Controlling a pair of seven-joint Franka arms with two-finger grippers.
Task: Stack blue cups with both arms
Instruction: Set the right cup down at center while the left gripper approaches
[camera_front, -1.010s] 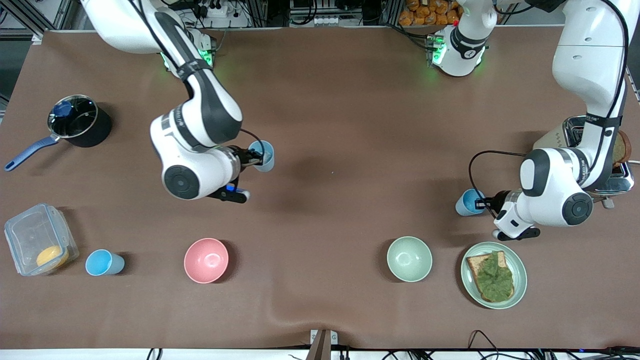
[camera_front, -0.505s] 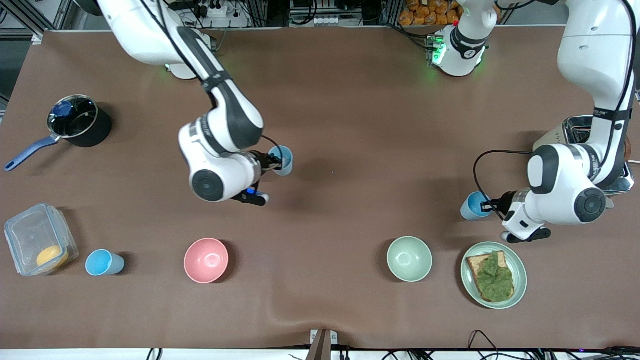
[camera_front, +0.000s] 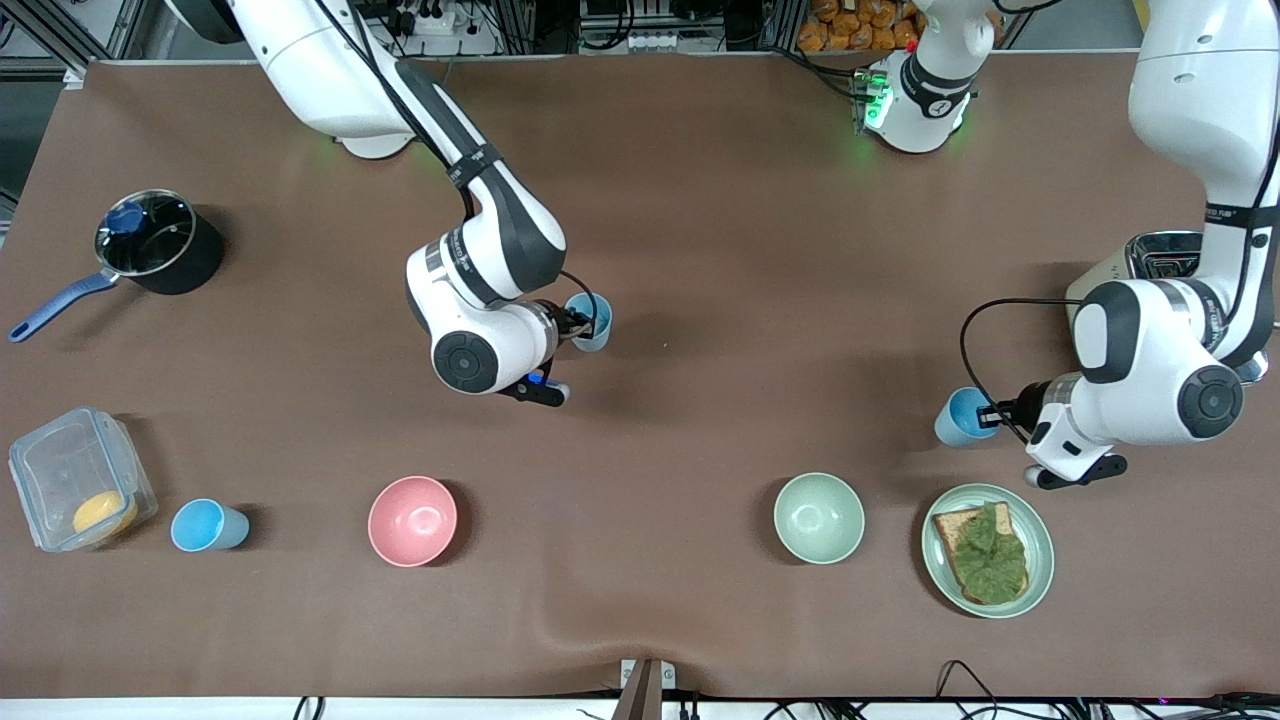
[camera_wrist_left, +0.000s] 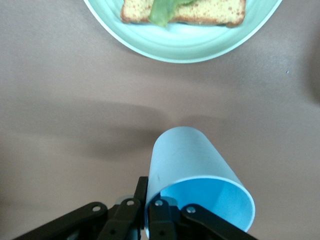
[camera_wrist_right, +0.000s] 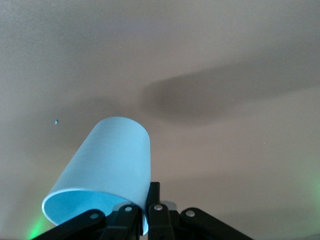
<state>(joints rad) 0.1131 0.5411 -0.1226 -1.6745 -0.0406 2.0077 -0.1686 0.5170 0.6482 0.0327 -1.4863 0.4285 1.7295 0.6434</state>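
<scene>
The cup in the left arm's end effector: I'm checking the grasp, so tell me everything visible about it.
The cup is a plain, smooth, handleless sky-blue tumbler, plastic by the look, tapering toward its base, empty. The left end effector is shut on its rim, one finger inside, one outside. It hangs over bare table near the plate of toast; its shadow on the cloth suggests nothing else touches it.

Even, bright overhead light falls on the brown counter, casting soft, diffuse shadows beside the arms and bowls. Green indicator glow tints the surface near both bases. The pan lid shows slight glare. Both wrist views are sharp at mid-range, softer close up.
</scene>
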